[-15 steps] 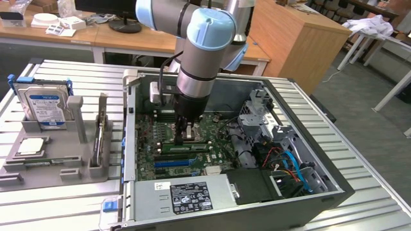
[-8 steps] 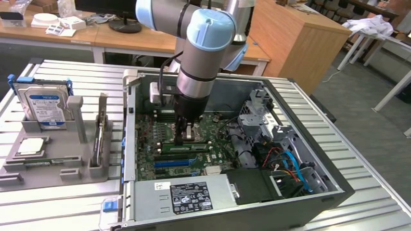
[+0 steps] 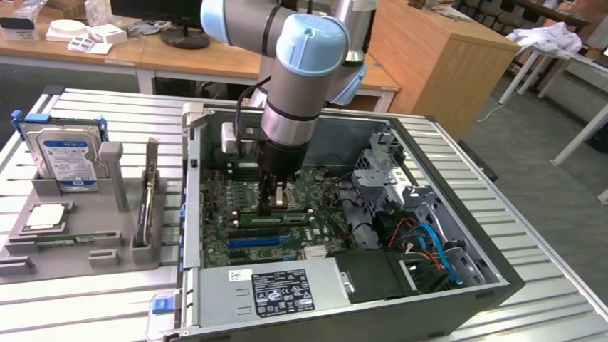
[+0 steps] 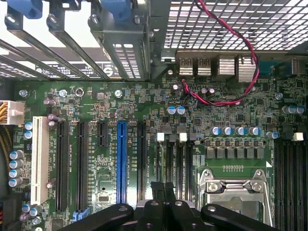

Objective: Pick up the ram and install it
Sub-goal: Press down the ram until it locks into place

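In the exterior view, an open black computer case (image 3: 494,279) is lying on a ribbed silver metal table (image 3: 105,114), with light wooden desks (image 3: 190,63) standing behind it. The pale blue and grey robot arm (image 3: 304,64) is reaching down into the case. Its black gripper (image 3: 273,203), fingers pressed together, is holding the ram (image 3: 270,213), a slim green stick lying along the green motherboard (image 3: 228,249).

In the wrist view, the closed gripper (image 4: 163,190) is hovering above dark memory slots (image 4: 177,163), beside the silver processor socket (image 4: 236,190).
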Controlling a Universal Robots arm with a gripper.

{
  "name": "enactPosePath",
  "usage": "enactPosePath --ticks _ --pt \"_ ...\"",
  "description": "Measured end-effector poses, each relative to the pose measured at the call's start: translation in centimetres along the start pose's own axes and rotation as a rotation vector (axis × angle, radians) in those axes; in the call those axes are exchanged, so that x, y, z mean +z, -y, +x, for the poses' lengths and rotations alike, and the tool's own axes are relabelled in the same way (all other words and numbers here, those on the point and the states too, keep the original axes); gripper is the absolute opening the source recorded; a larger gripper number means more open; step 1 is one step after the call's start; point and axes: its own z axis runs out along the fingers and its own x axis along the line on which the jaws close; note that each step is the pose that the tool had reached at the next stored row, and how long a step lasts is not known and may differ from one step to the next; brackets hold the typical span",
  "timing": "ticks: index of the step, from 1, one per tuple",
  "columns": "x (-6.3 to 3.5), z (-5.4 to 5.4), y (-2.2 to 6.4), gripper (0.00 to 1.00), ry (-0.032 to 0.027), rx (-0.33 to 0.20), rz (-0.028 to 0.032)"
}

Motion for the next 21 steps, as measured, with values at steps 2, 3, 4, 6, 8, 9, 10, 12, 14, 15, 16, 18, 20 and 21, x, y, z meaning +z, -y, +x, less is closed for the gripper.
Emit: enactPosePath --ticks 2,3,4,6,8,9,10,12,14,15,16,18,20,21 --pt "0.02 0.0 0.0 0.11 -0.0002 0.0 -0.0001" --pt "0.02 0.0 0.0 0.11 -0.0002 0.0 -0.0001" --pt "0.02 0.0 0.0 0.11 -0.0002 0.0 -0.0001" --pt "0.03 0.0 0.0 0.11 -0.0002 0.0 -0.0001" --pt "0.24 0.01 0.01 0.11 -0.0002 0.0 -0.0001" --pt "0.3 0.01 0.01 0.11 -0.0002 0.0 -0.0001" --pt "0.36 0.01 0.01 0.11 0.0002 0.0 0.0001" --pt "0.4 0.03 0.01 0.11 0.0002 0.0 -0.0001" --pt "0.43 0.04 0.01 0.11 0.0002 0.0 -0.0002" --pt "0.43 0.03 0.02 0.11 0.0002 0.0 -0.0002" --pt "0.43 0.03 0.02 0.11 0.0003 0.0 -0.0002" --pt "0.44 0.04 0.02 0.11 0.0004 0.0 0.0" --pt "0.48 0.04 0.02 0.11 0.0004 0.0 -0.0001" --pt "0.52 0.04 0.02 0.11 0.0004 0.0 -0.0001"
